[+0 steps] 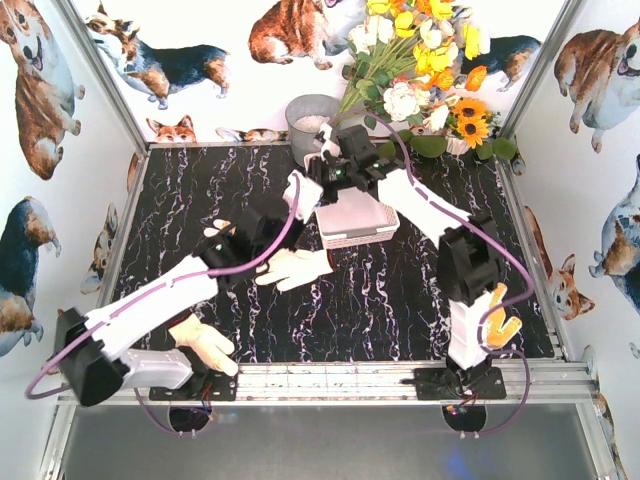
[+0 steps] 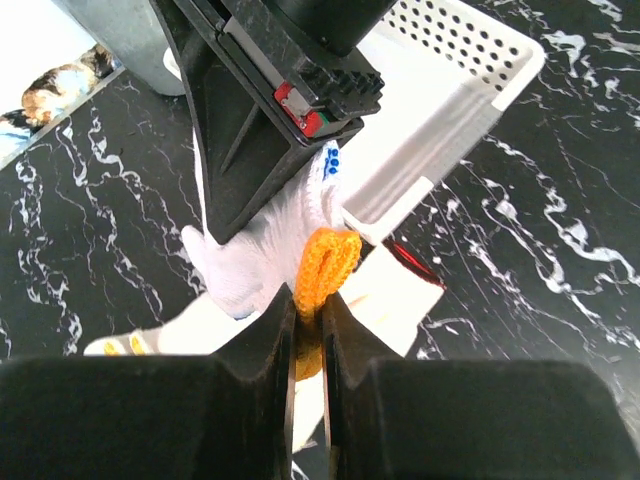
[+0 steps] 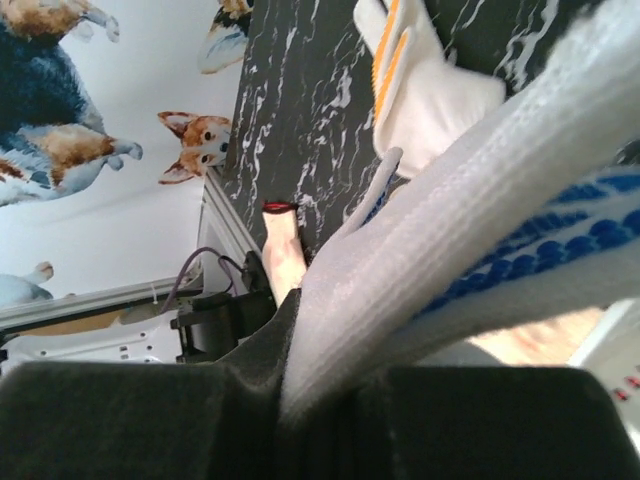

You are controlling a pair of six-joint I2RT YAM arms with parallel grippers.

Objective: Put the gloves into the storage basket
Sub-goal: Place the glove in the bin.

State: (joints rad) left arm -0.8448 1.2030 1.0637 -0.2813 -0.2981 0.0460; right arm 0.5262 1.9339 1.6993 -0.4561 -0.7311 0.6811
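A white knit glove with blue dots hangs stretched between both grippers, just left of the white storage basket. My left gripper is shut on its orange cuff. My right gripper is shut on its other end, up beside the basket's left rim. A second cream glove lies flat on the table under the held one. A third glove lies by the left arm's base.
A grey round bucket and a bunch of artificial flowers stand behind the basket at the back. A yellow-orange glove sits against the right arm near its base. Printed walls close in the black marble table on three sides.
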